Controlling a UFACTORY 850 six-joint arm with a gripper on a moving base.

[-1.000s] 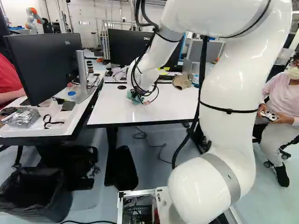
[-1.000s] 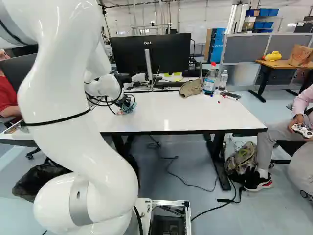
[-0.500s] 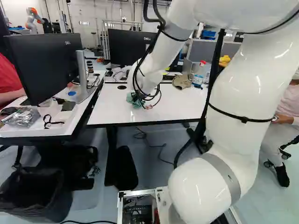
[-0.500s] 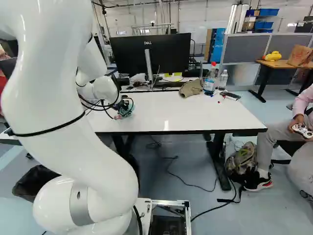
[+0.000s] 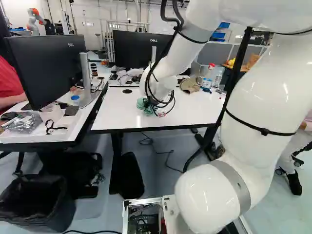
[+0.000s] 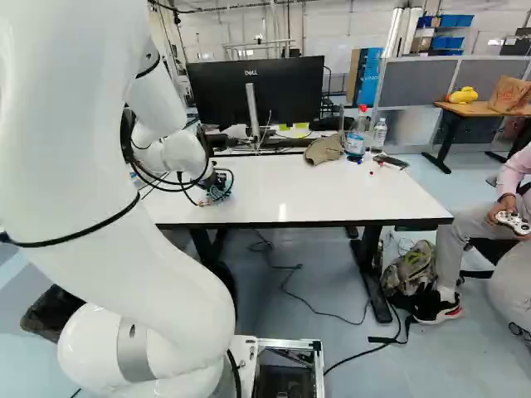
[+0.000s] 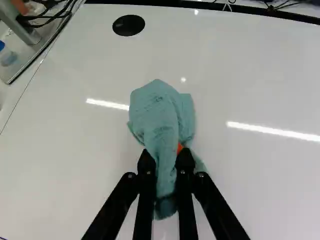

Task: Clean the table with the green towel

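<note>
Lettering marks the far monitor (image 6: pixel 290 91) while the claw (image 5: pixel 153 102), nearly closed, grips the green towel (image 7: pixel 156 112).

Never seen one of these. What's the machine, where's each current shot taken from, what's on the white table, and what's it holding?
It's one white robot arm on a moving base. Two shots look ahead from the base, behind the arm's left and right; the third looks along its black two-finger gripper from the wrist.

The gripper pinches a bunched green towel at the white table. Towards the far edge lie a beige cap and two plastic bottles, one red-capped, one clear.
</note>
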